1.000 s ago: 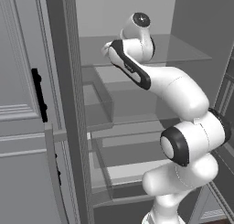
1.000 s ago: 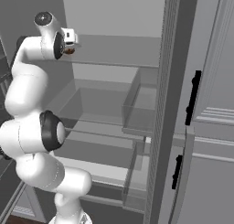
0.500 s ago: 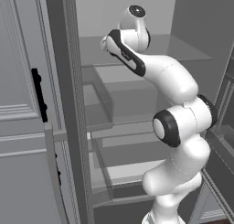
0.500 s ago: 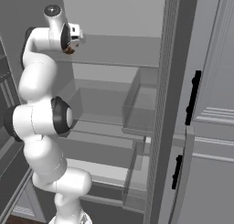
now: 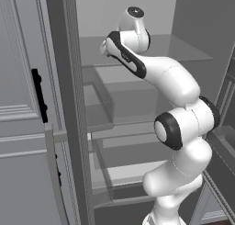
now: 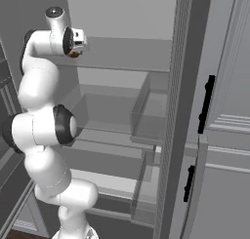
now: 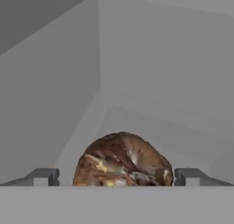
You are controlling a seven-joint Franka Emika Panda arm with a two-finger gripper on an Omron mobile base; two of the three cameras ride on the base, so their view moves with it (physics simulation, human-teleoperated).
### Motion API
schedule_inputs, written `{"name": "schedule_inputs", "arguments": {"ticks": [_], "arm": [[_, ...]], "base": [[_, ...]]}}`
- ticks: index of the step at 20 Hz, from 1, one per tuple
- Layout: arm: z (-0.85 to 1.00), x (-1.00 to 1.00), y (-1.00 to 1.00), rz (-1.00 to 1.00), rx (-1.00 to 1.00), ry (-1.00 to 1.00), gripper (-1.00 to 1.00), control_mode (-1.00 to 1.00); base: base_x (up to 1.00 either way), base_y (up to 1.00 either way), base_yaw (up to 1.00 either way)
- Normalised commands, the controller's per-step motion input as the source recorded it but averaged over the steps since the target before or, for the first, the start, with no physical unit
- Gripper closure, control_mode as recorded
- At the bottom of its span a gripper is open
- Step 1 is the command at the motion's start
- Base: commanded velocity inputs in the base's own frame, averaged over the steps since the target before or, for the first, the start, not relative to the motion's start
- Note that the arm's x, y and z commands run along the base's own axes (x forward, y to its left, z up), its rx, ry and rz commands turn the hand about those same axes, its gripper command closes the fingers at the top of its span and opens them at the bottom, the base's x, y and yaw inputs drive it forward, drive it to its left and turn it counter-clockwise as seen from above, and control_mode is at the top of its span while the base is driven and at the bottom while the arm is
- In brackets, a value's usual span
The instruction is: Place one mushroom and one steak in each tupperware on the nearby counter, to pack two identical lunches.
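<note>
Right between our tool's (image 7: 117, 177) two dark fingertips (image 7: 43, 176) sits the steak (image 7: 122, 160), a rounded, glossy brown lump mottled with pale yellow flecks; the jaws stand wide apart on either side, released and not touching it. It rests on a smooth grey fridge shelf (image 7: 137, 122), near a back corner of plain matte walls. From the base views we see translucent glass shelves (image 5: 137, 52), a clear bin (image 6: 149, 111) and black door handles (image 6: 205, 104).

Readable text: I find none in any view.
Fridge door (image 5: 27, 104): plain grey panels, no label or brand.
Fridge shelves (image 6: 117, 111): bare, no numbers or signs.
Steak (image 7: 122, 161): brown surface, no markings.
</note>
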Motion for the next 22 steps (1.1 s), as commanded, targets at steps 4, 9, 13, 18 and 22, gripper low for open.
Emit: {"name": "schedule_inputs", "arguments": {"ticks": [4,9,13,18,22], "arm": [[-0.19,-0.15,0.00,0.00,0.01,0.00,-1.00,-1.00],[-0.02,0.02,0.00,0.00,0.00,0.00,-1.00,-1.00],[0.48,0.00,-0.10,0.00,0.00,0.00,-1.00,-1.00],[0.22,0.01,-0.03,0.00,0.00,0.03,-1.00,-1.00],[-0.28,0.16,0.00,0.00,0.00,0.07,-1.00,-1.00]], "base": [[0.00,0.00,0.00],[0.00,0.00,0.00],[0.00,0.00,0.00],[0.00,0.00,0.00],[0.00,0.00,0.00]]}}
